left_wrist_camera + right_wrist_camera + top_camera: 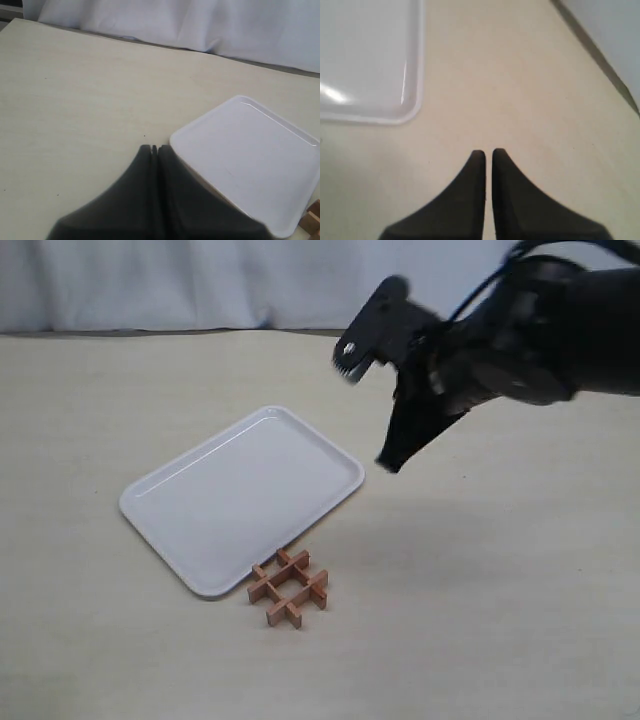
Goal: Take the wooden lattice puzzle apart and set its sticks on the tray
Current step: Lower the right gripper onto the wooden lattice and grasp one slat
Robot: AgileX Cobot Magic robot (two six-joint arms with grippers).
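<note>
Looking at a small reddish-brown wooden lattice puzzle, all crossed and locked together in a hash shape. Sits on the beige tabletop right up against one long rim of the big white rectangular plastic tray. Can't tell if it's actually touching.

Spotted the right gripper hanging in the air just off a tray corner, well apart from the puzzle. Jaws nearly pressed together there, only a thin slit, pinching nothing.

Found the left gripper up in the air well away from the tray, jaws squeezed tight together on nothing. Can only catch a sliver of the puzzle past the tray's rim in the left wrist view.
</note>
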